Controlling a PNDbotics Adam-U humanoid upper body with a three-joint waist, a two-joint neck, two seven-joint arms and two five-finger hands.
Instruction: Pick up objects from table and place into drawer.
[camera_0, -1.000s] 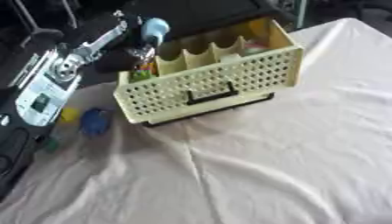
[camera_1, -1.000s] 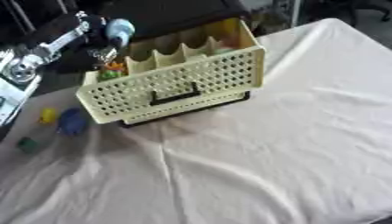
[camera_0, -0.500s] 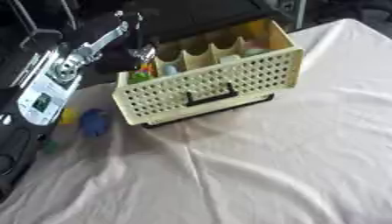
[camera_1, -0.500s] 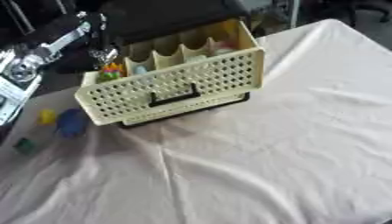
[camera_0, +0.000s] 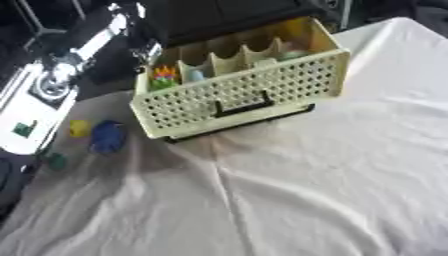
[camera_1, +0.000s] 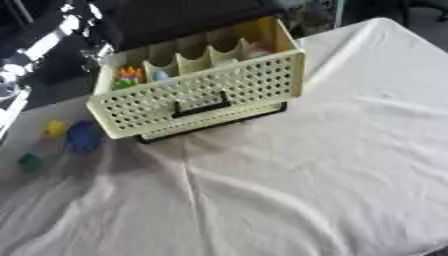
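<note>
On the bench (camera_0: 289, 200), which is covered with a wrinkled white cloth, stands a cream drawer (camera_0: 241, 95) with lots of little holes in its front and a dark handle (camera_0: 242, 106) in the middle. It is pulled out from a black box (camera_0: 219, 20) behind it, and it sits a bit crooked. Thin walls cut the drawer into small boxes. At the left end of the drawer lies something with orange, red and green on it (camera_0: 163, 76), and just beside that, in the next box, sits a light blue thing (camera_0: 196, 75) (too blurry to say what it is). Over near the right end there is something pale (camera_0: 293, 52), also too blurry to name. Left of the drawer, on the cloth, three small things wait: a yellow one (camera_0: 79, 128), a blue one (camera_0: 108, 137) touching it or just beside it, and a little green one (camera_0: 55, 160) a bit nearer to the robot. Up in the top left corner the left arm (camera_0: 92, 37) reaches in, silver and black, and the left hand (camera_0: 131, 12) is above and behind the drawer's left end, but I cannot tell if its fingers are apart or together. It does not show anything in it that I can see.
</note>
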